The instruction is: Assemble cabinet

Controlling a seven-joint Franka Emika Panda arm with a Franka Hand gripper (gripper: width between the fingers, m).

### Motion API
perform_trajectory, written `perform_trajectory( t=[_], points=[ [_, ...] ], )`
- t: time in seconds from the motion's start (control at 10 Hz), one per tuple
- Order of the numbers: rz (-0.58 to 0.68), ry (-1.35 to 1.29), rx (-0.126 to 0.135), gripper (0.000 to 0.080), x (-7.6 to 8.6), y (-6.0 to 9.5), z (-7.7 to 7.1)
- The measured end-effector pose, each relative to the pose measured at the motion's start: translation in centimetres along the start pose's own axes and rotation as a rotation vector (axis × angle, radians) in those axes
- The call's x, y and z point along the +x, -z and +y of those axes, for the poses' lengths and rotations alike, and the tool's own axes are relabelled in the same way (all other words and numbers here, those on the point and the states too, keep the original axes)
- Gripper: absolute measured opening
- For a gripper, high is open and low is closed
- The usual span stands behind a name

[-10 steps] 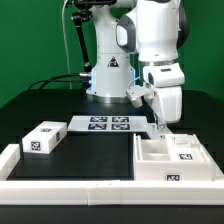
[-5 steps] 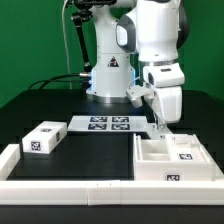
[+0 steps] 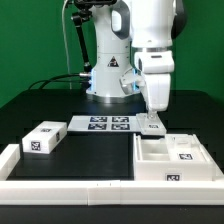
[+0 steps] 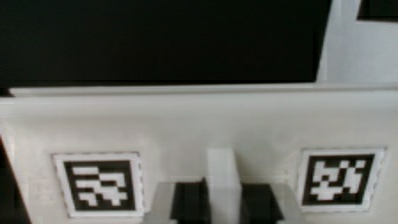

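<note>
Upright arm's hand points down, pinching a thin white piece held clear of the large white plastic cabinet box; small white block well apart.

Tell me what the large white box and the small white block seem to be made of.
Large white compartmented box: likely rigid plastic, matte; uniform white walls, crisp thin edges. Small white rectangular block: probably the same plastic, matte, no grain or shine visible. Their black-and-white square tags look like printed stickers, but that is uncertain.
</note>
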State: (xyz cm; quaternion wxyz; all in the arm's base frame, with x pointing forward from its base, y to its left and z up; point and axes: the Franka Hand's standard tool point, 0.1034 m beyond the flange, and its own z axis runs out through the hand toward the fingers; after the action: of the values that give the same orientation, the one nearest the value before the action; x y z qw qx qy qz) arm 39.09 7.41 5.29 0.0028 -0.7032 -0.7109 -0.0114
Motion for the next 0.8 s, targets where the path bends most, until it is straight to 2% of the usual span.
perform_trajectory(
  t=[0.2, 0.6, 0.8],
  points=[
    [-0.010, -0.018, -0.010, 0.0067, -0.6, 0.9, -0.1],
    [-0.010, -0.022, -0.004, 0.0068, -0.7, 0.7, -0.3],
    [-0.010, -0.079, -0.006, 0.0068, -1.7, 0.6, -0.6]
  ],
)
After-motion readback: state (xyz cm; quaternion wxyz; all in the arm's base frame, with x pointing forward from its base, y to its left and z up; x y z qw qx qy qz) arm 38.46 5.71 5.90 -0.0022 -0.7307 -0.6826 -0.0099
